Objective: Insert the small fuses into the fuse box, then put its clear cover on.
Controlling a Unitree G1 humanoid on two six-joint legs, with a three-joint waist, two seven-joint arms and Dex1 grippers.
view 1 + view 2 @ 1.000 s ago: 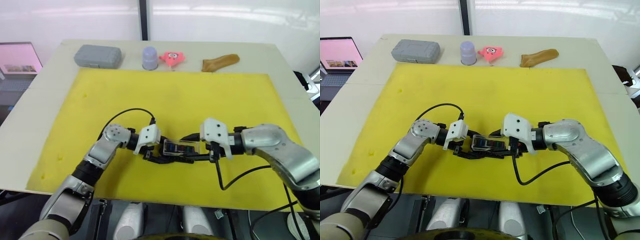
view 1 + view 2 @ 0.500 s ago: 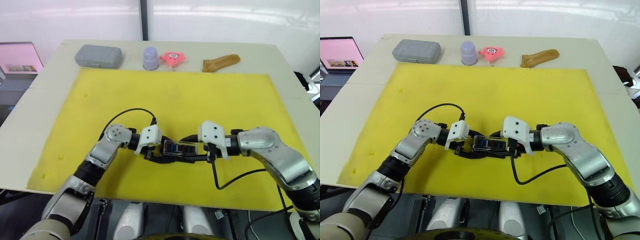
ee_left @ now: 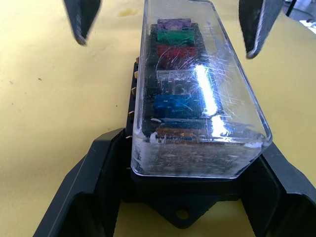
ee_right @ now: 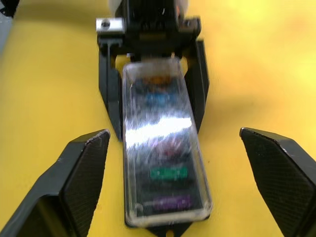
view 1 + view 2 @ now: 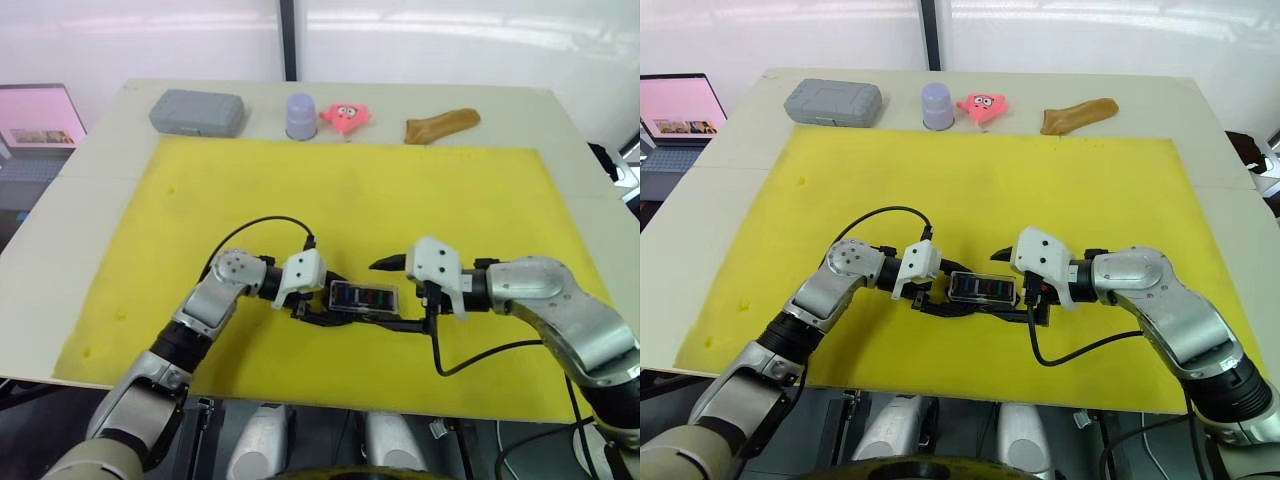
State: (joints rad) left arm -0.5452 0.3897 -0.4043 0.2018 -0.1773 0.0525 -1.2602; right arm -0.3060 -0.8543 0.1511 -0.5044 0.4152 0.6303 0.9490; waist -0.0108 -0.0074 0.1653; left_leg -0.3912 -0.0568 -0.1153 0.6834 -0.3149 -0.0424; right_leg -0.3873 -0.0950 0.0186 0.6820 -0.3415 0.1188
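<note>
The black fuse box [image 5: 362, 297] lies on the yellow mat near its middle. The clear cover [image 3: 197, 89] sits on top of it. Through the cover I see the small fuses [image 3: 173, 37] standing in a row in their slots: purple, green, red, grey, blue and orange. My left gripper [image 5: 335, 302] is shut on the fuse box, one finger along each long side of its base. My right gripper [image 4: 173, 136] stands open at the box's other end. Its fingertips [image 3: 81, 19] are spread wider than the box and are not touching it.
The yellow mat [image 5: 350, 200] covers most of the table. Along the back edge stand a grey case [image 5: 197, 111], a lavender cup [image 5: 300, 116], a pink toy [image 5: 345, 116] and a brown object [image 5: 441, 124]. A laptop [image 5: 35, 120] sits off the table's left side.
My right gripper has opened at the end of the fuse box. The left gripper and the box have stayed where they were.
</note>
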